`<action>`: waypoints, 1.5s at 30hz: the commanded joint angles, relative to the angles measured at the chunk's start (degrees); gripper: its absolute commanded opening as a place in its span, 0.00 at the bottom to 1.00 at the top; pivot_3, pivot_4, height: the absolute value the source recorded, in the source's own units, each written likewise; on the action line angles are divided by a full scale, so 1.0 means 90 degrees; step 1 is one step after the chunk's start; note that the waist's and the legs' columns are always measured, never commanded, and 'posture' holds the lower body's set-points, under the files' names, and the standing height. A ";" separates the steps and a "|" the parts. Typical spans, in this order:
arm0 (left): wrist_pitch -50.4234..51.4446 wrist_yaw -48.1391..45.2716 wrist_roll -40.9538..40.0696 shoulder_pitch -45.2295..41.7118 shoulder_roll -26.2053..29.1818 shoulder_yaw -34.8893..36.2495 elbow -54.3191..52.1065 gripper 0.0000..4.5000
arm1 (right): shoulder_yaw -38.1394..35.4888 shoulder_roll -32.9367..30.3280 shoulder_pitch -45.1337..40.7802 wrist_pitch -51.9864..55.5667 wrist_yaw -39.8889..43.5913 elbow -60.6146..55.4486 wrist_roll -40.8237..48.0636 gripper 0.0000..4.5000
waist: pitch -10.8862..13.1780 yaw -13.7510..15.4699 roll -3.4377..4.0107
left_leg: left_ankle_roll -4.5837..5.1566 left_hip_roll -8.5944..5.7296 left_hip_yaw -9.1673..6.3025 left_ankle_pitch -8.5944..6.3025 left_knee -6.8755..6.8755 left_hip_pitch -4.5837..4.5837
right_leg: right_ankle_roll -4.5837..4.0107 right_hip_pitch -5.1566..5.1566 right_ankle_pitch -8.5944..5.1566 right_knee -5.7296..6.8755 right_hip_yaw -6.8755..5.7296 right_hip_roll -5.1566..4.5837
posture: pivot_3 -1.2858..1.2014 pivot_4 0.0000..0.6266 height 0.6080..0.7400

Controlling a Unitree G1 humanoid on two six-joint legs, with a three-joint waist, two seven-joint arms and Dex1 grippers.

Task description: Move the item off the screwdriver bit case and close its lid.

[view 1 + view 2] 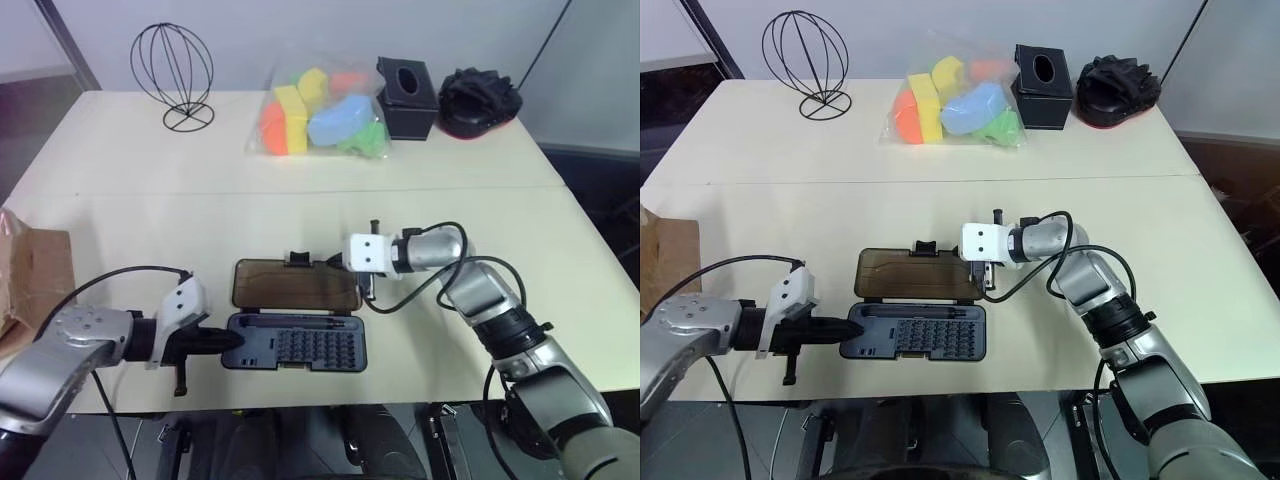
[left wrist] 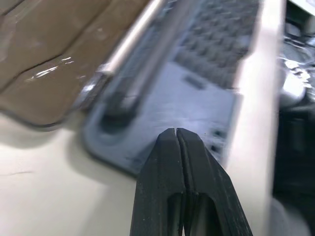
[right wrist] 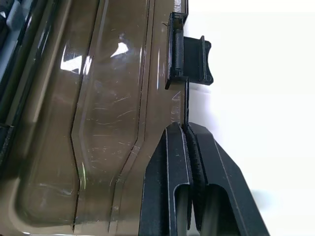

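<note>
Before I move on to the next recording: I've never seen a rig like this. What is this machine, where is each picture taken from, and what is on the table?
It is a humanoid robot with two arms, each ending in a two-fingered black tool. Two pictures look down from its head; two look along each wrist. On the beige table lies the screwdriver bit case, open, its brown lid flat behind it. The left tool, shut, touches the case's left end. The right tool, shut, rests at the lid's far edge beside the latch tab. Neither holds anything. The brown paper bag sits at the table's left edge. Further back: a wire stand, a bag of sponges, a black tissue box.
</note>
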 commanded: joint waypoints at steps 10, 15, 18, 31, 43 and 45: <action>-0.0062 0.0113 0.0034 0.0372 -0.0041 0.0076 -0.0044 0.00 | -0.0568 -0.0468 0.0513 0.0464 -0.0526 -0.2408 0.0080 0.00 | -0.0002 0.0040 0.0003 | 0.0000 0.0001 -0.0001 0.0000 0.0000 0.0006 | 0.0000 0.0006 0.0000 0.0000 0.0000 -0.0001 | 0.52 0.24 0.98; 0.0451 -0.0025 -0.0832 0.0609 0.0077 0.1061 -0.0237 0.00 | -0.0484 -0.0521 0.0747 0.0431 -0.0661 -0.2502 -0.0004 0.00 | -0.0002 0.0040 0.0003 | 0.0000 0.0001 -0.0001 0.0000 0.0000 0.0010 | -0.0001 0.0010 -0.0001 -0.0001 0.0000 -0.0001 | 0.52 0.24 0.98; 0.1065 -0.0029 -0.1578 0.0423 0.0149 0.2003 0.0095 0.00 | -0.0472 -0.0531 0.0808 0.0401 -0.0749 -0.2479 -0.0028 0.00 | -0.0002 0.0049 0.0002 | 0.0001 0.0002 -0.0002 0.0000 0.0000 0.0009 | -0.0001 0.0009 -0.0001 -0.0001 -0.0001 0.0001 | 0.52 0.24 0.98; 0.0255 0.0295 0.0009 -0.2328 -0.0742 0.0311 0.2831 0.00 | -0.0452 -0.0579 0.0943 0.0470 -0.0898 -0.2741 -0.0111 0.00 | -0.0003 0.0157 0.0000 | 0.0000 -0.0004 0.0001 0.0000 0.0005 0.0005 | 0.0002 0.0013 0.0000 -0.0007 -0.0003 -0.0002 | 0.52 0.24 0.98; 0.0192 -0.0264 0.0210 -0.3034 -0.1270 -0.0299 0.3060 0.00 | -0.0636 -0.0707 0.1124 0.1175 -0.0843 -0.3279 0.0039 0.66 | -0.0003 0.0151 0.0000 | 0.0000 -0.0002 -0.0003 0.0000 0.0005 0.0006 | 0.0001 0.0012 0.0000 -0.0003 -0.0003 0.0002 | 0.52 0.24 0.98; 0.0224 -0.0300 0.0203 -0.3132 -0.1290 -0.0287 0.3079 0.00 | -0.1042 -0.0704 0.1119 0.1869 -0.0610 -0.3659 0.0674 0.77 | -0.0003 0.0153 0.0000 | 0.0000 -0.0002 -0.0003 0.0000 0.0005 0.0006 | 0.0001 0.0012 0.0000 -0.0003 -0.0003 0.0002 | 0.52 0.24 0.98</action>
